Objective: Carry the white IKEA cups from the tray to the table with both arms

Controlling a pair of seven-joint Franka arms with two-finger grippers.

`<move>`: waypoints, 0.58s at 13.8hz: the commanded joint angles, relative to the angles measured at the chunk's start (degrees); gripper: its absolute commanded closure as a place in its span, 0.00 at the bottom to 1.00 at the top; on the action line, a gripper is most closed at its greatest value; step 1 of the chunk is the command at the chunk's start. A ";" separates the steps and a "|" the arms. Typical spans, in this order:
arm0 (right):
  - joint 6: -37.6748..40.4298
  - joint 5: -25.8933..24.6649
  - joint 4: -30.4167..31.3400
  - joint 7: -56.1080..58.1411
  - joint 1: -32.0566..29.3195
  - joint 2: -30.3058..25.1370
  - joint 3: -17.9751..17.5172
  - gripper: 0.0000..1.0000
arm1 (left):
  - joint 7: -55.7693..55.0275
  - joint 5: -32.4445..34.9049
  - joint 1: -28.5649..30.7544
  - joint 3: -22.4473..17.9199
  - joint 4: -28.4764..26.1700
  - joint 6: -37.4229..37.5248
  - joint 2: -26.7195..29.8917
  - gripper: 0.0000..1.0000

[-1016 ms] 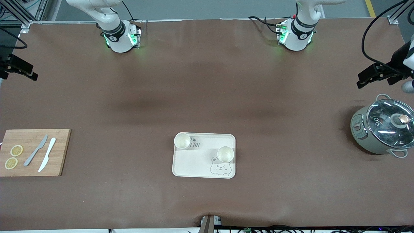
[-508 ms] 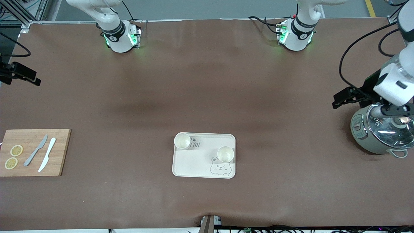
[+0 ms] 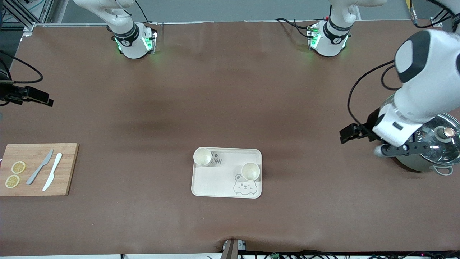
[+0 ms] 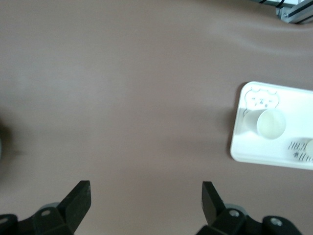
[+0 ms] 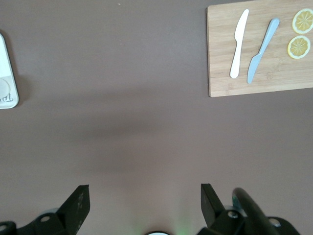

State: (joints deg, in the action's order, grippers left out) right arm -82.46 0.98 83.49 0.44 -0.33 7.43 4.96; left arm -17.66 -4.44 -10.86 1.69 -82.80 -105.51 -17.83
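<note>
Two white cups stand upright on the cream bear-printed tray (image 3: 219, 181). One cup (image 3: 202, 157) is in the tray corner farther from the camera, toward the right arm's end. The other cup (image 3: 250, 171) stands by the bear print, and also shows in the left wrist view (image 4: 270, 123). My left gripper (image 3: 350, 133) is open and empty over bare table between the pot and the tray; its fingers frame bare mat (image 4: 145, 196). My right gripper (image 3: 37, 96) is open and empty over bare table at the right arm's end (image 5: 145, 198).
A grey-green pot with a glass lid (image 3: 440, 149) stands at the left arm's end, partly under the left arm. A wooden cutting board (image 3: 36, 180) with two knives and two lemon slices lies at the right arm's end, and also shows in the right wrist view (image 5: 259, 73).
The left arm has swung in from the table's end, over the pot, toward the middle. The right gripper has edged a little inward. The cups and tray have not moved.
</note>
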 commanded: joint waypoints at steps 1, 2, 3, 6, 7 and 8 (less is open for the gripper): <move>0.46 -0.45 -1.49 0.18 -0.99 0.92 -0.92 0.00 | -5.17 -0.65 -2.93 -0.37 6.15 -3.28 -6.93 0.00; 0.46 -0.36 -1.49 0.17 -1.08 0.92 -0.92 0.00 | -6.67 -0.65 -3.98 -0.37 6.42 -6.78 -8.78 0.00; 0.46 -0.54 -1.49 0.69 -1.25 1.01 -0.92 0.00 | -7.99 -0.65 -4.68 -0.37 6.42 -10.04 -10.11 0.00; 0.55 -0.98 -2.63 0.61 -1.26 1.36 -0.92 0.00 | -8.71 -0.31 -6.79 -0.72 6.42 -14.37 -13.10 0.00; 0.72 -1.15 -2.63 0.26 -0.56 1.27 -0.92 0.00 | -8.71 0.74 -7.93 -0.81 6.51 -14.55 -13.72 0.00; 0.73 -1.07 -2.54 0.09 -0.46 1.18 -1.00 0.00 | -8.62 2.75 -8.73 -0.81 6.42 -14.55 -13.98 0.00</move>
State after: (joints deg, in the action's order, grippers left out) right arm -82.54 0.95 82.43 0.44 -0.48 8.17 4.83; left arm -25.84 -4.01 -17.61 1.64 -78.13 -120.19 -30.81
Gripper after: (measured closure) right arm 0.000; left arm 0.000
